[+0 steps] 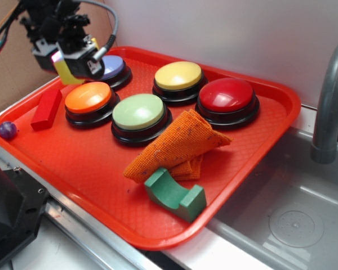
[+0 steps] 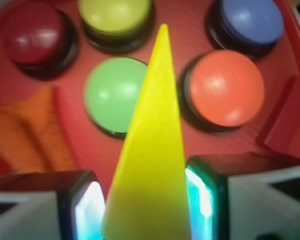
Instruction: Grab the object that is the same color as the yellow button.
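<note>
The gripper [image 2: 147, 205] pinches the yellow wedge block [image 2: 150, 150] between both fingers, thin edge pointing forward, and hangs lifted above the red tray [image 1: 90, 163], so the block matching the yellow button [image 2: 115, 17] ahead seems already grabbed.

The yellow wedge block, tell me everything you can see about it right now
The yellow wedge block is a small, smooth, solid piece, plain yellow, tapering to a sharp tip. The gripper is shut on it, one finger pressed against each flat side. In the exterior view it hangs lifted above the far left corner of the red tray, near the orange button and touching nothing but the fingers. Its material looks like painted wood or plastic; I cannot tell which.
</note>
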Robot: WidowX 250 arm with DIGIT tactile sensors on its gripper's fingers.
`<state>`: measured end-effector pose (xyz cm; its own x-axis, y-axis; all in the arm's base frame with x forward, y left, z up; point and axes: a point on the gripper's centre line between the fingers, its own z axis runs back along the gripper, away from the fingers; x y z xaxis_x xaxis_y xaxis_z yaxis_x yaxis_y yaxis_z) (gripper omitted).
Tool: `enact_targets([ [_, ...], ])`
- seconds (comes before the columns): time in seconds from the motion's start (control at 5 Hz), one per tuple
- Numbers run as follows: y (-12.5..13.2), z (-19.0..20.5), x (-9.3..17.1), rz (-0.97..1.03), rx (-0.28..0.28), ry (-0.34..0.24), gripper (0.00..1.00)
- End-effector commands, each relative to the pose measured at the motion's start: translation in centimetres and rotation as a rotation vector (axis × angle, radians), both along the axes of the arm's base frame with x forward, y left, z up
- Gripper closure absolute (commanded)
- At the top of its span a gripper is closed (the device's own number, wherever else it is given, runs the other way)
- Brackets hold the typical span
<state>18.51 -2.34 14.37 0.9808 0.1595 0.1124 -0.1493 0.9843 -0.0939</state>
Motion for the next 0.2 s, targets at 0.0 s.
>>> enact_targets([
  [0.0,-0.07,1.48,0.31,-0.046,-0.011,0.027,1.0],
])
